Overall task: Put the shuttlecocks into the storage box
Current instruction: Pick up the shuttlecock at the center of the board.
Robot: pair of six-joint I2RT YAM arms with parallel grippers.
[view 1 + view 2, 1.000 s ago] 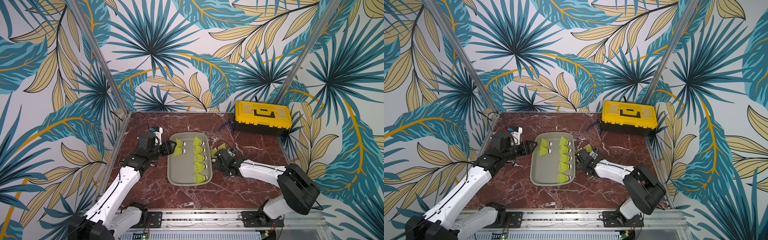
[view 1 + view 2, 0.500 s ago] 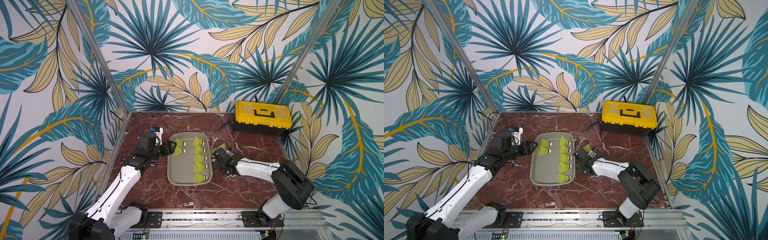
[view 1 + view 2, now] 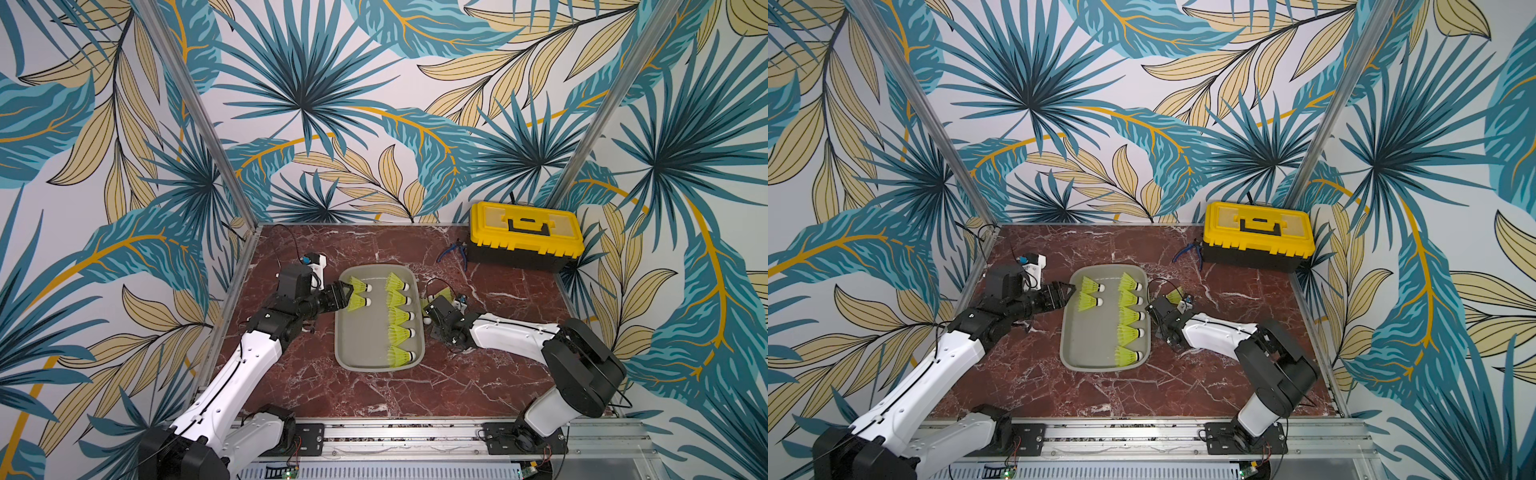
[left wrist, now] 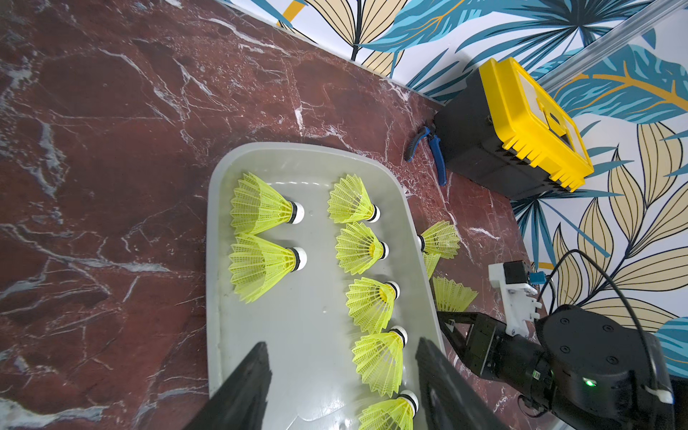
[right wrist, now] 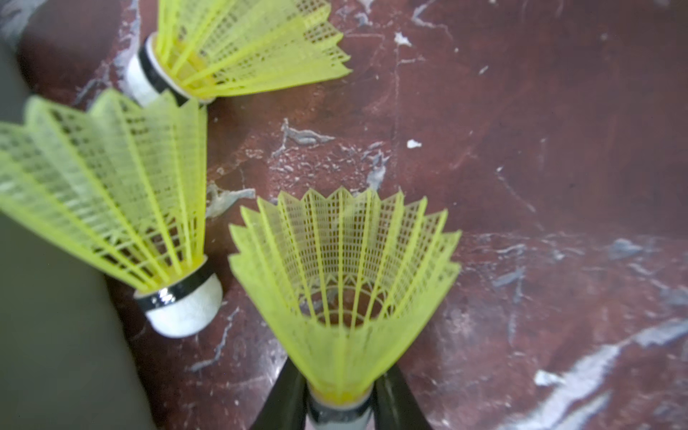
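Top views, both: find seven shuttlecocks [image 3: 399, 316] lying in the storage box [image 3: 357, 345] at mid-table, in a column of two and a column of five. Spot the rest outside on the marble [image 3: 374, 399], just beside the box wall on the right arm's side. See the left gripper [image 3: 347, 293] poised at the opposite wall, by the column of two. See the right gripper [image 3: 428, 311] low over the loose ones, jaws hidden under the wrist.

Left wrist: note jaws standing well apart over the box floor, nothing between them. Count three loose shuttlecocks past the far wall.

Right wrist: see jaws pinched on the dark-banded base of one shuttlecock [image 5: 342, 298], skirt fanning away from the fingers [image 5: 394, 402]. Note two neighbours [image 5: 111, 178] lying close alongside.

Judge the step as pick-up of the eighth: gripped, but cannot tell whether raised off the marble. Next, probably: lift clear of the neighbours, bring to the left gripper, let go as that one closes on it.
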